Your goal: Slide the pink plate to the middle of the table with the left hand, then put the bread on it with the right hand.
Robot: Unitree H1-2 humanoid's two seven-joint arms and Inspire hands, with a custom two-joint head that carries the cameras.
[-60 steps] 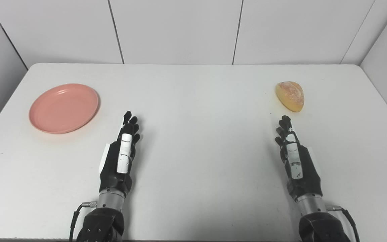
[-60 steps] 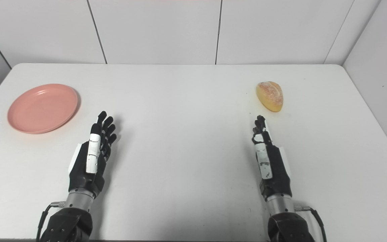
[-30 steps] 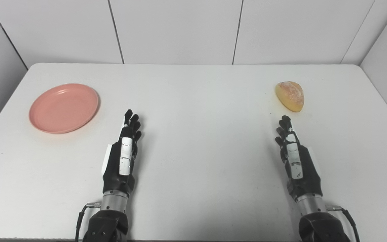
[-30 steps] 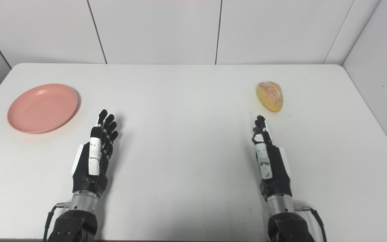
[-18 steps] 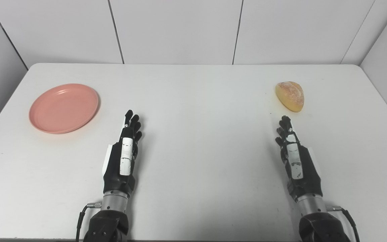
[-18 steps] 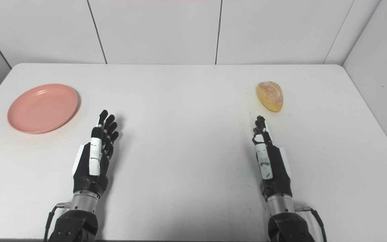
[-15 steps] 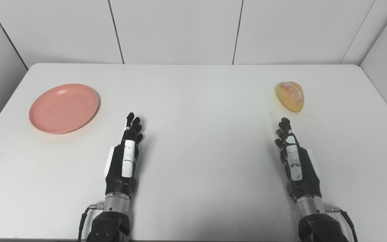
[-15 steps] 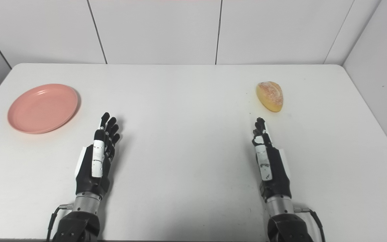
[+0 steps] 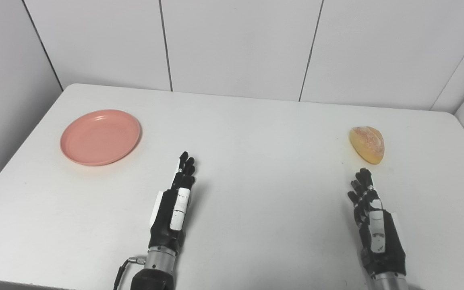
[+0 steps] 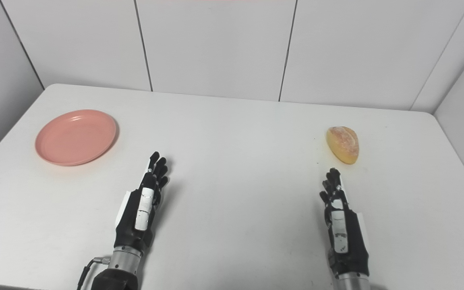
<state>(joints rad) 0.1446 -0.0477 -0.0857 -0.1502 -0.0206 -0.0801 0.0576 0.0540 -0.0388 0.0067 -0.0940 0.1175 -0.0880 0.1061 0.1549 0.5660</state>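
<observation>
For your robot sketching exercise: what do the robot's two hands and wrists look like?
Both the left hand and the right hand are black, with a white strip along the upper edge and a white plate on the outer side. Each has a silver metal wrist cuff; a black cable loops beside the left wrist.
</observation>
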